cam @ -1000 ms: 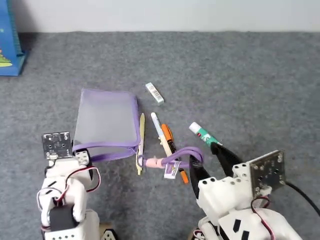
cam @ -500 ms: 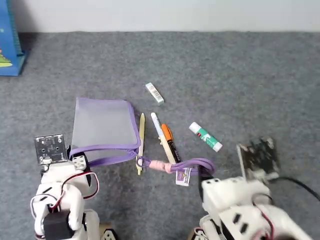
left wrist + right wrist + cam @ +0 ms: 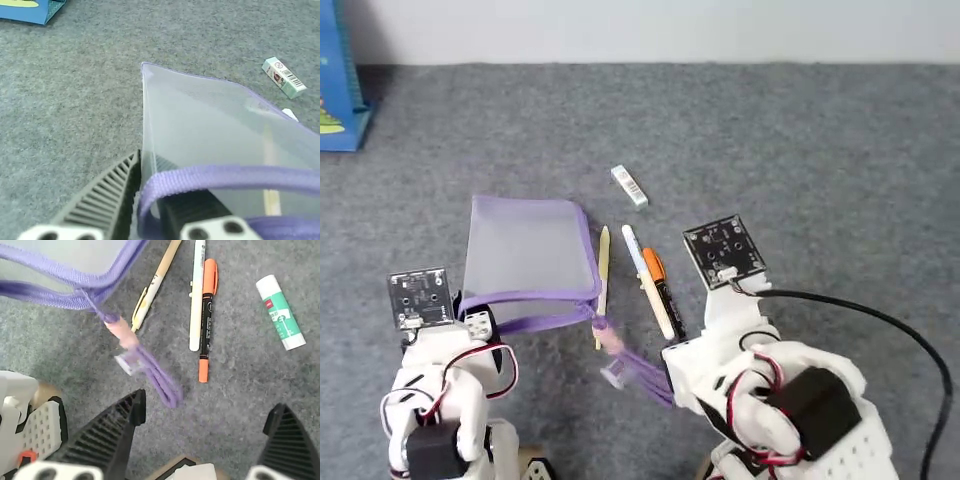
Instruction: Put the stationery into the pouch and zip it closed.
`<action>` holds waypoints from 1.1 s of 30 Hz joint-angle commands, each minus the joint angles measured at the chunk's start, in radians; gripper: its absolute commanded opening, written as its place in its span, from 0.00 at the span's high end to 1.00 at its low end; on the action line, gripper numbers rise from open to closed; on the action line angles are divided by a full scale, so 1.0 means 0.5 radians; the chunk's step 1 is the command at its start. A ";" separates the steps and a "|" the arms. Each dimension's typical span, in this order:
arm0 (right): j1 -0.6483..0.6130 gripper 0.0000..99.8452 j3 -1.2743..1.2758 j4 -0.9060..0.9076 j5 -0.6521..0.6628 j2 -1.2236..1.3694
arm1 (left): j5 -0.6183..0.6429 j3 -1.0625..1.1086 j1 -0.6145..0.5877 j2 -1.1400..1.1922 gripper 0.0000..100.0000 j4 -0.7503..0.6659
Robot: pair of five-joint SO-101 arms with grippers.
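Note:
A translucent purple pouch (image 3: 530, 255) lies left of centre, and my left gripper (image 3: 150, 172) is shut on its purple rim (image 3: 225, 177) at the near corner. From the zip end trails a pink pull with a purple strap (image 3: 155, 372), loose in mid-air above the carpet. My right gripper (image 3: 207, 407) hangs open above the strap, holding nothing. Just past it lie a yellow pen (image 3: 155, 282), a white pen (image 3: 196, 295), an orange marker (image 3: 206, 315) and a glue stick (image 3: 280, 312). A small eraser (image 3: 629, 186) lies farther back.
Grey carpet (image 3: 820, 150) covers the table. A blue box (image 3: 338, 90) stands at the far left edge, by the white wall. The right arm's body (image 3: 770, 395) covers the near right part of the carpet in the high view.
The right arm has turned, from beside the glue stick to over the pens. The purple strap moved left and nearer the front. The pouch and left arm shifted slightly left.

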 commanded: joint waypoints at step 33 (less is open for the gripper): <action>1.011 0.62 -0.190 -1.643 1.102 2.374 | 0.043 -0.023 -0.003 0.000 0.99 0.012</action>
